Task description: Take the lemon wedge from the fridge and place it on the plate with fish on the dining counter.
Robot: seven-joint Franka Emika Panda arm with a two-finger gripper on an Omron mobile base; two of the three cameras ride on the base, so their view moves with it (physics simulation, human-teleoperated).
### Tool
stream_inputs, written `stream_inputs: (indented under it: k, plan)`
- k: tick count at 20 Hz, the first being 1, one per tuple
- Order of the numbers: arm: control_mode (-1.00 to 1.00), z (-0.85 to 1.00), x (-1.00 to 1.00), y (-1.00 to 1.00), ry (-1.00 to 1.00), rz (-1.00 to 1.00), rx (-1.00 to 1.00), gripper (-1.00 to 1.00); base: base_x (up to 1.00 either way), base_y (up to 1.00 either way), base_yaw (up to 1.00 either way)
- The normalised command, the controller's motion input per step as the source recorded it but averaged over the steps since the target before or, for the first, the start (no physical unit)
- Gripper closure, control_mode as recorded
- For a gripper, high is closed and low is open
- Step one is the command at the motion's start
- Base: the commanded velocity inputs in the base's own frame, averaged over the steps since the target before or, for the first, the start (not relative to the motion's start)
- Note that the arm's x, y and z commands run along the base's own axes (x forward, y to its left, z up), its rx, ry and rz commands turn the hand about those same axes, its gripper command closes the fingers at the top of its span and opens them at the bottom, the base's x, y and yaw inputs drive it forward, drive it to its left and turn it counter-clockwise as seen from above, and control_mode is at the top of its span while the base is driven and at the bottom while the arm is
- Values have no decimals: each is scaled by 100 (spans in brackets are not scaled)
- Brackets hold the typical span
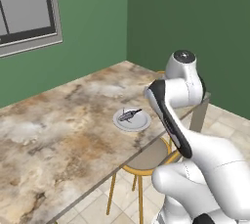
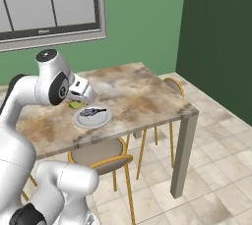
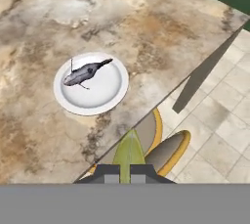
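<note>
Presently catalogued, item by item.

Gripper (image 3: 125, 171): at 6 o'clock of the hand view, its two dark fingertips (image 3: 111, 170) pressed nearly together, pinching the lemon wedge between them. In the right base view the hand shows over the top of the slab, at about 11 o'clock from the dish.

Lemon wedge (image 3: 129, 150): small, yellow-green, pointed; it rises from between the tips toward 12 o'clock in the hand view. In the right base view a green-yellow patch (image 2: 76, 104) shows just under the hand, at about 10 o'clock from the dish and apart from its rim.

Plate with fish (image 3: 91, 83): round, pale, shallow, lying flat on the slab near its front edge. One small dark fish (image 3: 84, 73) lies on it, toward the 10 o'clock part of the dish in the hand view, tail pointing to 2 o'clock. The wedge is not on it.

Dining counter (image 1: 58, 120): brown-beige marbled top on a grey leg (image 2: 181, 157), set against green walls.

Stools: round brown seat with yellow frame (image 1: 146, 162) tucked under the front edge, below the dish; a second one (image 2: 172, 85) at the far end of the slab.

Window (image 2: 49, 3): grey-framed, on the wall behind.

Floor (image 2: 216, 170): pale tiles.
</note>
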Motion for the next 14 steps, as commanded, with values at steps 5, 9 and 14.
stream_inputs:
  k: [5, 9, 14]
  plan:
    - [-100, -62, 8, -2, -6, -38, 9, 100, 0, 0, 0]
    - [-100, -15, 0, -3, 0, -21, 26, 100, 0, 0, 0]
    - [-100, -1, 11, 0, 0, -13, 33, 100, 0, 0, 0]
